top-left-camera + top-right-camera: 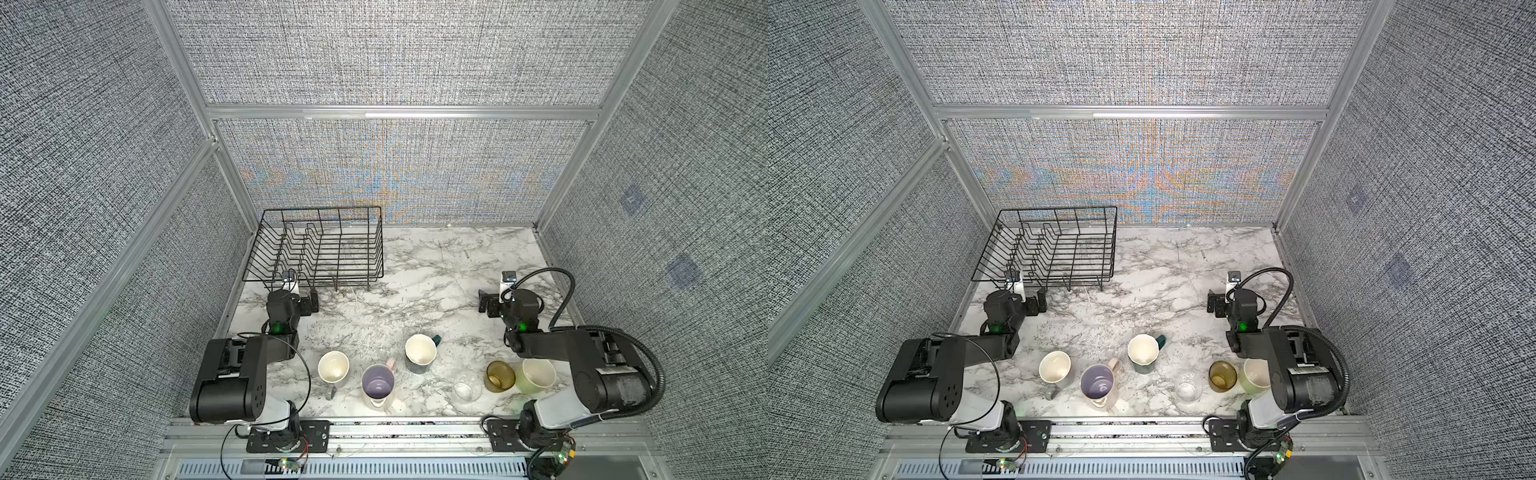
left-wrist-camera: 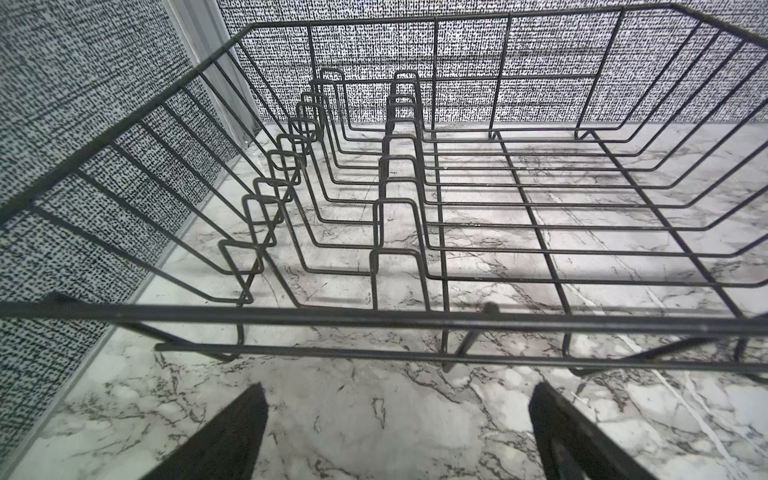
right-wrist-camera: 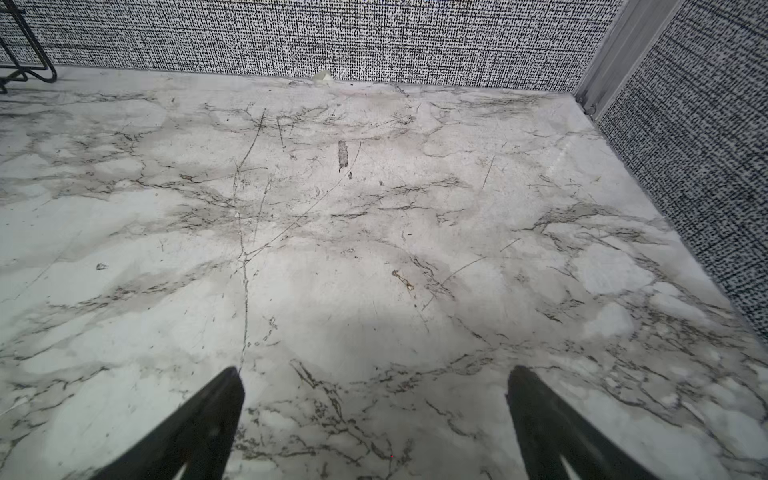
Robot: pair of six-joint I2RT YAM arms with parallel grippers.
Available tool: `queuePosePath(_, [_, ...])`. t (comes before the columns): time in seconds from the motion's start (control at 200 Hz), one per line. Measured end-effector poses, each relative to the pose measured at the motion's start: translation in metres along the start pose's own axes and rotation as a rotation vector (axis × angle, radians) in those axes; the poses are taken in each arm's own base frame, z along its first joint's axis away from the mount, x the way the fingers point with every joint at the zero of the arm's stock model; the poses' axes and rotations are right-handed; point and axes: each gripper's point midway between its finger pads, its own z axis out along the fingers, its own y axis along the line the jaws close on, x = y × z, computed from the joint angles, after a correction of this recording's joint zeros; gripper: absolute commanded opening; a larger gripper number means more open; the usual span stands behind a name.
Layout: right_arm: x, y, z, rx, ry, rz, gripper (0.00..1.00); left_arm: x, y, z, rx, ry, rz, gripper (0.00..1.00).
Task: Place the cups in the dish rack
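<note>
Several cups stand upright along the table's near edge in both top views: a grey mug (image 1: 333, 366), a pale pink mug (image 1: 377, 384), a dark teal mug (image 1: 420, 354), a clear tumbler (image 1: 467, 386), an amber tumbler (image 1: 500, 376) and a yellow-green cup (image 1: 538, 375). The black wire dish rack (image 1: 376, 249) sits at the far left and holds nothing. My left gripper (image 1: 309, 300) hovers just in front of the rack's near rim (image 2: 374, 318), open (image 2: 399, 386) over bare marble. My right gripper (image 1: 486, 301) is at the right, also open (image 3: 375, 370) and holding nothing.
The marble table (image 1: 436, 270) is closed in by woven grey walls on three sides, with an aluminium rail along the near edge. A corner of the rack (image 3: 41, 70) shows in the right wrist view. Both arm bases flank the row of cups.
</note>
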Motion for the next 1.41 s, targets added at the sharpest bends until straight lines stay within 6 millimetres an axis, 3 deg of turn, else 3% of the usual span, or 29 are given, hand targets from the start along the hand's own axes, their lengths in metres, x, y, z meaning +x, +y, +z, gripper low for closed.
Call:
queuePosePath(1.206, [-0.003, -0.002, -0.001, 0.013, -0.008, 0.000, 0.99, -0.002, 0.000, -0.001, 0.000, -0.005, -0.001, 0.99])
queuePosePath(1.306, [-0.023, -0.002, -0.013, 0.011, -0.053, 0.000, 0.99, -0.019, 0.001, -0.011, -0.002, -0.042, -0.003, 0.99])
queuePosePath(1.406, [-0.054, 0.000, -0.032, -0.005, -0.116, -0.003, 0.99, -0.055, 0.001, -0.033, -0.001, -0.124, -0.002, 0.99])
